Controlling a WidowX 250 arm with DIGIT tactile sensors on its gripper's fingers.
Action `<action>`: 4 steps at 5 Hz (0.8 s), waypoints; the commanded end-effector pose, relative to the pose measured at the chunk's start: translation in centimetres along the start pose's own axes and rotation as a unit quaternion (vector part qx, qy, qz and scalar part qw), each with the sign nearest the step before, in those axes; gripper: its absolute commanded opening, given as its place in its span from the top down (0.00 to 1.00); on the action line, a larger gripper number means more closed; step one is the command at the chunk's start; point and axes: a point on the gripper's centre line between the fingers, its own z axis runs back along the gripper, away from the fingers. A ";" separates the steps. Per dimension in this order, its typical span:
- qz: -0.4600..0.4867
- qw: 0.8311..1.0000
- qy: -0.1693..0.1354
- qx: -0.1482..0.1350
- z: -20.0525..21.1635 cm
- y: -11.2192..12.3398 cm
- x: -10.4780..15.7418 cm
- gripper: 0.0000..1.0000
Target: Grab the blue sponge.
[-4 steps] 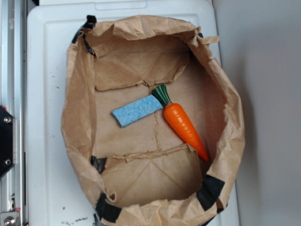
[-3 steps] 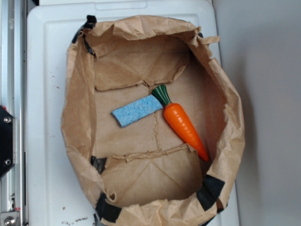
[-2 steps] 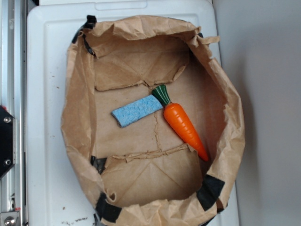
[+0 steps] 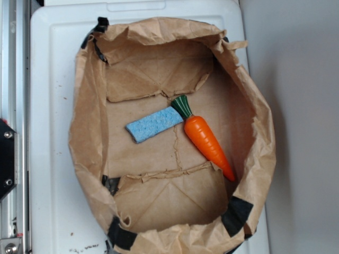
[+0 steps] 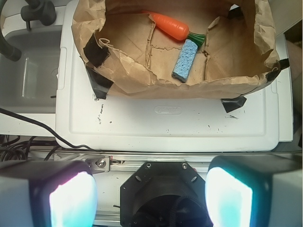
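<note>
The gripper (image 5: 149,196) is waiting with its jaws spread wide and empty, hanging well short of the paper bag (image 5: 142,78) at 12 o'clock. Inside it the blue sponge (image 4: 153,125) is lying flat on the bag's floor, its far end touching the toy carrot (image 4: 206,138)'s green top. Judging by this, the bag's crumpled near wall is standing in the way of the approach.

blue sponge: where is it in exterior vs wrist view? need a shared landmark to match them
Exterior: blue sponge lies mid-frame on the paper bag floor, left of the toy carrot.
Wrist: blue sponge sits upper centre-right, below the carrot's green top.
Shared landmark: the carrot; the sponge's end meets its green top in both views.
</note>
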 end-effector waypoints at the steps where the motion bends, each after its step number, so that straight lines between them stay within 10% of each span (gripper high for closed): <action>1: 0.019 0.999 -0.012 -0.030 -0.6 0.4 3.9 0.00; 4: -0.001 0.994 -0.024 -0.108 -4.0 4.7 10.8 0.00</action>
